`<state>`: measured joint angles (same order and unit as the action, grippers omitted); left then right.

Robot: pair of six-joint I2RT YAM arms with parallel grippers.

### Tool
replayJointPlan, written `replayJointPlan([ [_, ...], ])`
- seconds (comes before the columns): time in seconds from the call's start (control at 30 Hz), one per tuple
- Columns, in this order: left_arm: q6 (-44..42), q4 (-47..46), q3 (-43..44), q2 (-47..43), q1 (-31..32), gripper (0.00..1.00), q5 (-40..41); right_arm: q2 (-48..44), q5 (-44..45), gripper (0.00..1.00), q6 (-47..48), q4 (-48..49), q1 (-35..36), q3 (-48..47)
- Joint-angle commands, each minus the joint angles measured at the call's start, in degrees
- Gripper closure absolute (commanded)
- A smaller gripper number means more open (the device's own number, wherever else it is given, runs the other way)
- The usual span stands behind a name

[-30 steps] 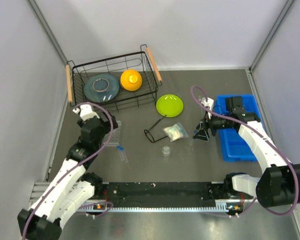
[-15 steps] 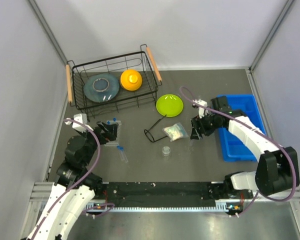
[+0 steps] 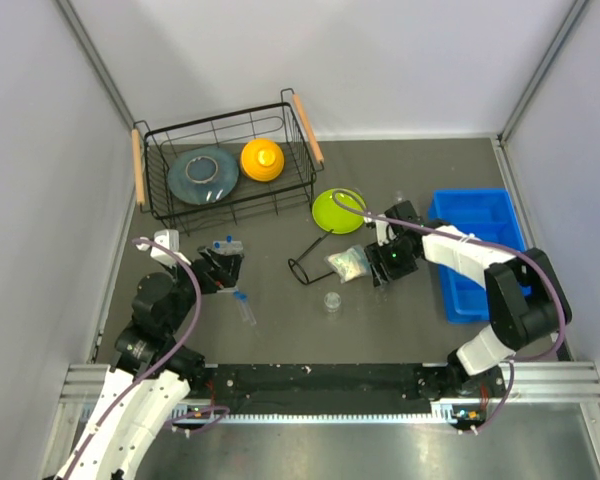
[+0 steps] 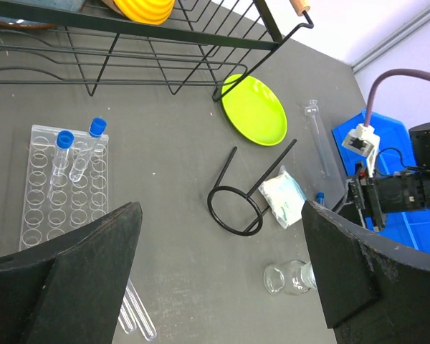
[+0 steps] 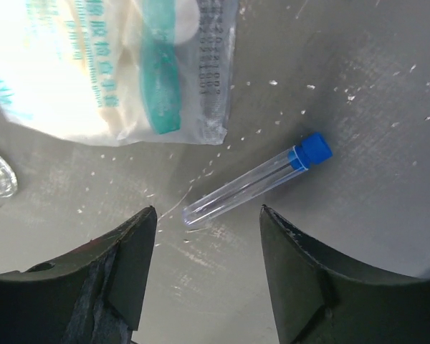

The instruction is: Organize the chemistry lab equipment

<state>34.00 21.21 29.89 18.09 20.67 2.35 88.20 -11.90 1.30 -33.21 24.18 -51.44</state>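
My right gripper [image 3: 387, 264] is open, low over the table, its tips [image 5: 206, 211] either side of the closed end of a blue-capped test tube [image 5: 254, 183] lying flat. The crinkly clear packet [image 5: 122, 64] lies just beyond it. My left gripper [image 3: 220, 266] is open and empty above the clear tube rack [image 4: 61, 186], which holds two blue-capped tubes [image 4: 79, 147]. Two more tubes [image 3: 245, 308] lie in front of the rack. The black wire ring stand [image 4: 236, 208], the small clear bottle [image 4: 287, 276] and a glass rod [image 4: 321, 143] lie mid-table.
A black wire basket [image 3: 280, 118] at the back left holds a grey plate [image 3: 202, 172] and an orange bowl [image 3: 262, 159]. A lime-green plate [image 3: 338, 210] lies behind the packet. A blue bin [image 3: 475, 250] stands at the right.
My right gripper has moved down to the tube beside the packet. My left arm has drawn back and risen, leaving its gripper by the rack.
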Motion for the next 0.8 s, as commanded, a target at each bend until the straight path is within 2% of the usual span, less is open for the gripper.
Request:
replayJointPlan([
  [0.0, 1.51, -1.96, -0.45, -0.77, -0.19, 0.01, -2.09, 2.67, 5.39, 0.42, -2.71, 1.66, 0.78, -3.14],
  [0.1, 1.68, -1.88, -0.36, -0.86, -0.19, 0.01, -2.09, 3.82, 7.24, 0.48, -2.79, 1.66, 0.78, -3.23],
  [0.43, 5.37, -6.62, -1.93, -0.07, -0.19, 0.01, -11.48, 3.64, 11.37, 0.71, -2.01, 1.48, 0.78, -2.00],
  [0.6, 10.55, -13.73, -3.43, 2.91, -0.19, 0.01, -18.76, 1.45, 10.67, 0.77, -1.56, 1.57, 0.60, -1.38],
  [0.77, 16.88, -23.91, -5.10, 9.50, -0.10, 0.03, -27.83, -1.98, 5.14, 0.80, 2.12, 1.75, -0.71, -0.24],
])
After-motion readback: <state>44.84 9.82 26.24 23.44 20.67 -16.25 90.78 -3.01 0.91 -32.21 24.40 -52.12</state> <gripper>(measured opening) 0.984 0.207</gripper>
